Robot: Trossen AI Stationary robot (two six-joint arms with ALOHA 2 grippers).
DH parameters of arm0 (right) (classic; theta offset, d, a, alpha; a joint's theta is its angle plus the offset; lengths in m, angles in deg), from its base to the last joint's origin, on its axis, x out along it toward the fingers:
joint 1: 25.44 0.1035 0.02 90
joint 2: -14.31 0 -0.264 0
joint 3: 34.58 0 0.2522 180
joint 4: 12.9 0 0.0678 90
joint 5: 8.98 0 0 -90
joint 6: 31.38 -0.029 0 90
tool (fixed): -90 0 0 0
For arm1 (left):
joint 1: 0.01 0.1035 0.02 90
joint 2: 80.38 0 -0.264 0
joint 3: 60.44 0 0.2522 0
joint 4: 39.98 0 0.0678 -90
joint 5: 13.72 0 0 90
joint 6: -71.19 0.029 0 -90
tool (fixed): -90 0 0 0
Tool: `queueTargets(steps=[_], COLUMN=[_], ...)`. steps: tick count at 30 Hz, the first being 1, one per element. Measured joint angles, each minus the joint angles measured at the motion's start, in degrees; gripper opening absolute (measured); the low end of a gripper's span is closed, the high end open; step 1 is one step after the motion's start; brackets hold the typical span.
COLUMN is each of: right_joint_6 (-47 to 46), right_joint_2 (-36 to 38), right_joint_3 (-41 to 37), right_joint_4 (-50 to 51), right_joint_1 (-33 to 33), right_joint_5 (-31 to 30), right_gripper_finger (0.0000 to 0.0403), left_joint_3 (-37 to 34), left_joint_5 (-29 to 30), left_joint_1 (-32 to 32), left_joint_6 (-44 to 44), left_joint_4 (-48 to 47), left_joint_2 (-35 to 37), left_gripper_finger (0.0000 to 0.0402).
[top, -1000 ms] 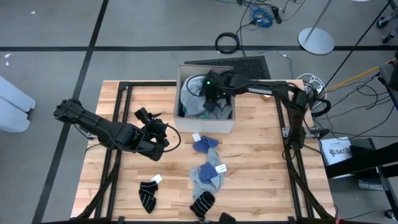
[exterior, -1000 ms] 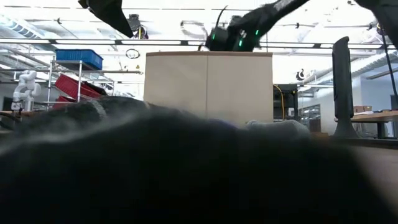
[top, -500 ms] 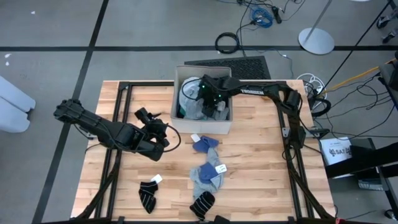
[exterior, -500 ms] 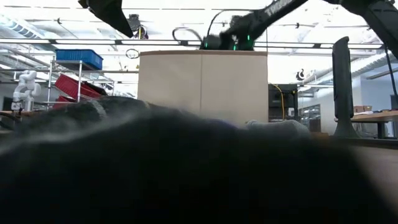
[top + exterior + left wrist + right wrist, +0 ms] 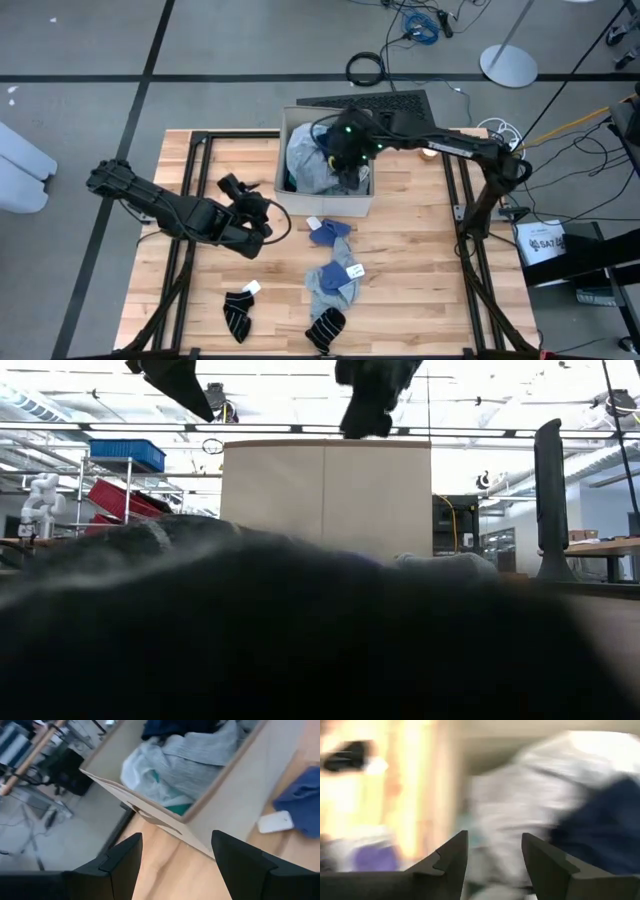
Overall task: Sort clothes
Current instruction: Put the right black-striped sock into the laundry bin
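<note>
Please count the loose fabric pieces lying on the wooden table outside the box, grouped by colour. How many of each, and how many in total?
Black striped socks: 2
Blue pieces: 2
Grey piece (lying under the lower blue one): 1
Total: 5

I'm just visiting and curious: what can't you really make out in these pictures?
- Low view: a dark cloth right at the lens hides the tabletop; the beige box still shows.
- Right wrist view: motion blur smears the clothes.
- High view: the right gripper covers part of the box's contents.
</note>
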Motion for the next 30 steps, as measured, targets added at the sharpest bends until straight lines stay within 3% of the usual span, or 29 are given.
queueTargets(steps=[4, 11, 18, 23, 30], right_joint_6=[-0.03, -3.87, -6.99, -9.72, -14.88], right_joint_2=[3.10, 8.61, 11.93, 11.98, 12.02], right_joint_3=[-1.45, -13.06, -30.05, -32.04, -28.29], right_joint_4=[-0.32, -8.01, -24.44, -22.03, -14.51], right_joint_1=[4.68, 18.85, 32.72, 35.07, 34.84], right_joint_5=[6.97, 6.85, 6.57, 6.56, 6.46], right_gripper_finger=[0.0173, 0.0173, 0.0173, 0.0173, 0.0173], left_joint_3=[0.00, 0.00, 0.04, 0.04, 0.04], left_joint_5=[-5.87, -28.81, -31.48, -34.98, -53.57], left_joint_1=[0.00, -0.60, -3.60, -3.64, -1.89], left_joint_6=[2.63, 6.86, 17.25, 25.07, 25.90], left_joint_4=[3.32, 13.49, 32.04, 38.29, 43.58], left_joint_2=[0.00, -0.15, -6.74, -15.61, -25.97], left_gripper_finger=[0.0248, 0.0248, 0.0248, 0.0248, 0.0248])
